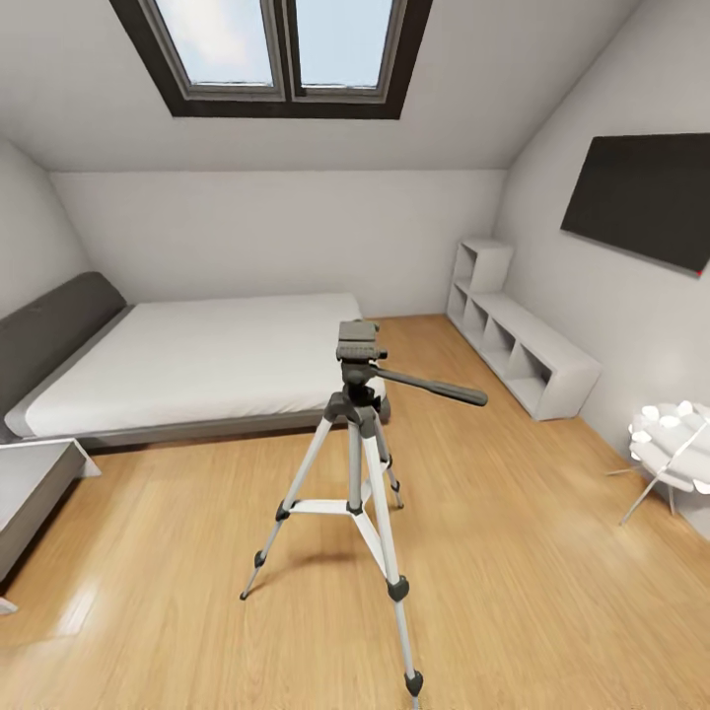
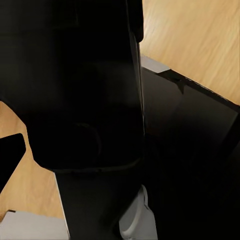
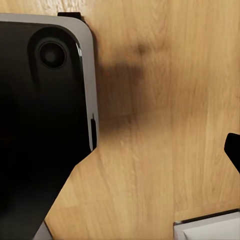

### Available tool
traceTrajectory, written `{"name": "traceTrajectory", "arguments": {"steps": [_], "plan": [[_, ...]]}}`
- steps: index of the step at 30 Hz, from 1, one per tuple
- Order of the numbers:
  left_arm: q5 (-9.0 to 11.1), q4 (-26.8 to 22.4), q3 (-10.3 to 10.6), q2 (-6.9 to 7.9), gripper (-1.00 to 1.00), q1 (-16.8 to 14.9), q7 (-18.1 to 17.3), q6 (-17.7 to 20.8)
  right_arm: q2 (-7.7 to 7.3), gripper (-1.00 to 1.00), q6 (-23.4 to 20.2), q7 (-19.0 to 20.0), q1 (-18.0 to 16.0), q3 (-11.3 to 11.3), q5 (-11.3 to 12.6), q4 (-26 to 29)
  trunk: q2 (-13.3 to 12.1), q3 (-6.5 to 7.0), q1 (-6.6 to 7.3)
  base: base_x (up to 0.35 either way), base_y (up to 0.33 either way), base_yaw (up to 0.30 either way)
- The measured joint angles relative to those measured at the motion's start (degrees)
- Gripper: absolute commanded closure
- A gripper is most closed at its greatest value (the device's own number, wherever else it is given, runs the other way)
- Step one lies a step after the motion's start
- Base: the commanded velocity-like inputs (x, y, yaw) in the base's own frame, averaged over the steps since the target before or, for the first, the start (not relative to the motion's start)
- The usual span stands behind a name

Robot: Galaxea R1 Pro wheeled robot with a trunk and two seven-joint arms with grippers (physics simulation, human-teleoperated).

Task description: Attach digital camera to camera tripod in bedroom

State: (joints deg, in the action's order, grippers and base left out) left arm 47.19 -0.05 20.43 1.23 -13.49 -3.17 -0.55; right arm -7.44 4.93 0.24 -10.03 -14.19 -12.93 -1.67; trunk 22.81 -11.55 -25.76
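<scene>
The camera tripod (image 1: 357,434) stands on the light wood floor (image 1: 513,572) in the middle of the head view, silver legs spread. Its black head plate (image 1: 357,340) is bare and its pan handle (image 1: 434,385) points right. The digital camera is out of view. In the left wrist view a black fingertip (image 2: 10,160) shows at the picture's edge beside a large black part of my own body (image 2: 80,90). In the right wrist view a black fingertip (image 3: 233,150) sits at the edge over bare floor, with nothing between the fingers.
The grey-framed white bed (image 1: 197,365) lies behind the tripod. A white cube shelf (image 1: 523,350) and a black TV (image 1: 641,197) line the right wall. A white chair (image 1: 675,449) stands at the right, a grey piece of furniture (image 1: 30,483) at the left, and a skylight (image 1: 286,44) overhead.
</scene>
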Motion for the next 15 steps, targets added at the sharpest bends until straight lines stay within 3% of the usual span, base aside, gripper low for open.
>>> {"name": "traceTrajectory", "arguments": {"steps": [15], "plan": [[-0.05, 0.0, 0.01, 0.0, 1.0, 0.0, 0.0, 0.0, -0.1, -1.0, 0.01, 0.0, 0.0, 0.0, 0.0, 0.0, 0.0, -1.38, 0.0, 0.0, 0.0, 0.0]]}}
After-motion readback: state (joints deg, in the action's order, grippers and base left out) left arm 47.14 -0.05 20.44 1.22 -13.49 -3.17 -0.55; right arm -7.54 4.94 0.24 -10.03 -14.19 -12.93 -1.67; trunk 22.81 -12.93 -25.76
